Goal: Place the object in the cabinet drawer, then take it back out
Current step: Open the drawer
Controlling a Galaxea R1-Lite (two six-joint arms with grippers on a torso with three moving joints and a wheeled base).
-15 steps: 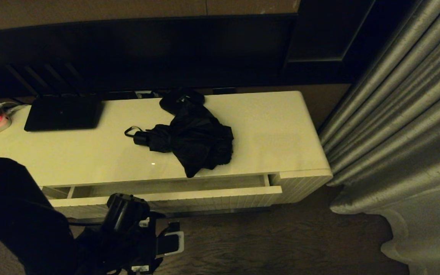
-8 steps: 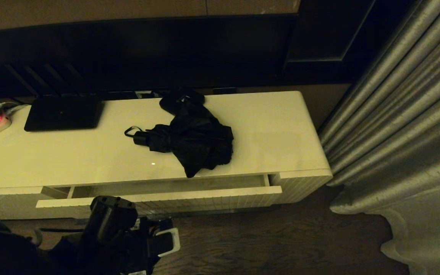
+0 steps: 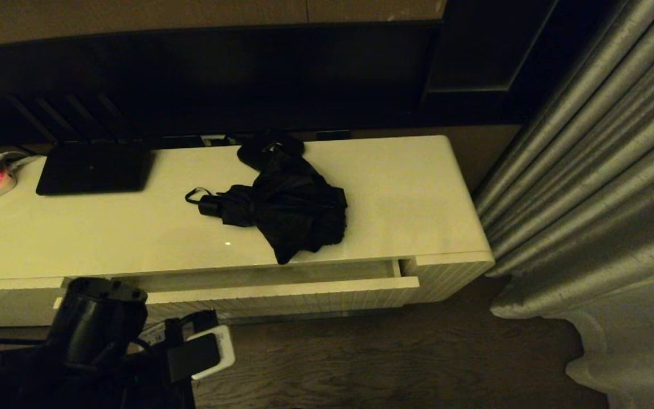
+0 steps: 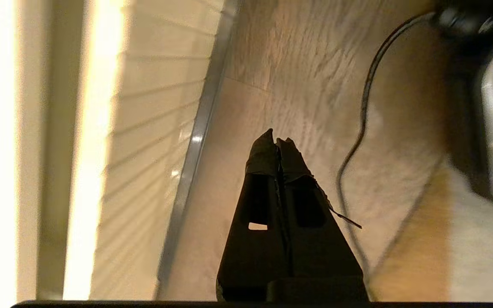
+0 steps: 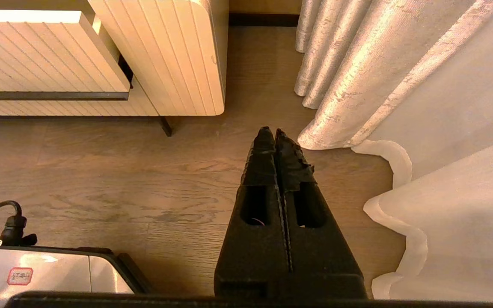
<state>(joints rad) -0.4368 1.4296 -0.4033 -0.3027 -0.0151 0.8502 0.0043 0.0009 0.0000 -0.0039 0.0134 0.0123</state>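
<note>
umbrella (image 3: 290,213): black all over, plain
drawer (image 3: 281,295): cream-white, front ribbed in fine vertical lines
worktop (image 3: 406,199): glossy cream, no pattern
flat device (image 3: 94,168): solid black
curtain (image 3: 594,187): silvery grey, streaked in folds
floor (image 3: 361,363): brown wood grain
left claw (image 4: 275,141): black
right claw (image 5: 271,134): black

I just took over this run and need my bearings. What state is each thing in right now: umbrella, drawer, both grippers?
umbrella: folded, fabric loose and bunched, lying on the cabinet top, not held.
cabinet drawer: pulled partly open; nothing seen in the visible strip of its interior.
left gripper: fingers shut, empty, low over the floor in front of the drawer.
right gripper: fingers shut, empty, parked over the floor near the curtain.
</note>
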